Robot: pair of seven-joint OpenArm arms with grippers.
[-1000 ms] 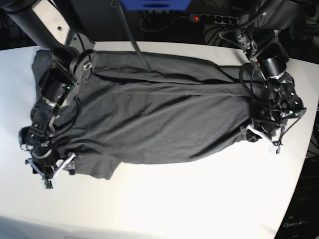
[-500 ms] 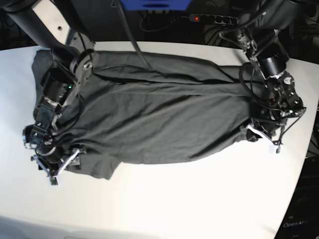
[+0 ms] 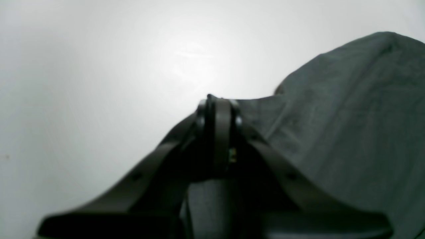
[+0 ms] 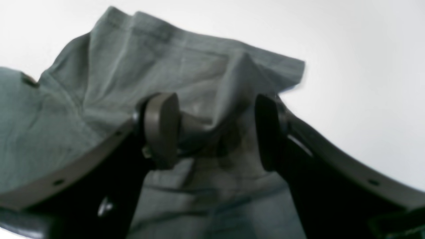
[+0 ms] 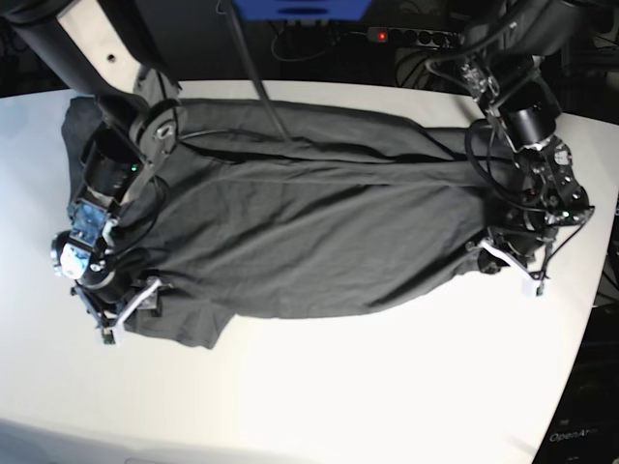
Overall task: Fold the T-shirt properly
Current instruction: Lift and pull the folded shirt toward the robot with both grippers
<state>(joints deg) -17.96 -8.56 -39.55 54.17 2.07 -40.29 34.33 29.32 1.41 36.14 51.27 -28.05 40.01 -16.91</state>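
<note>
While the cloth lies spread across the white table, here is how it stands:

T-shirt: the T-shirt (image 5: 319, 227) is dark grey and stretched lengthwise over the table (image 5: 387, 387), long folds running along its far edge, its near hem curving over bare tabletop.

Sleeve end: at the base view's left, a short flap of fabric juts toward the near side, just beside the right gripper.

Right gripper: the right gripper (image 4: 215, 131) sits over that corner of the shirt, jaws apart with a raised ridge of grey cloth standing between the two pads; whether the pads touch that ridge cannot be told. In the base view it shows at the shirt's near left corner (image 5: 124, 307).

Left gripper: the left gripper (image 3: 217, 109) has its jaws pressed together, and a thin edge of shirt fabric meets them at the tips. In the base view it sits at the shirt's right end (image 5: 508, 261), low to the table.

Table: white and glossy, with a bright glare patch beyond the left gripper's tips.

Background: a power strip (image 5: 411, 36) with a red light lies behind the table.
</note>
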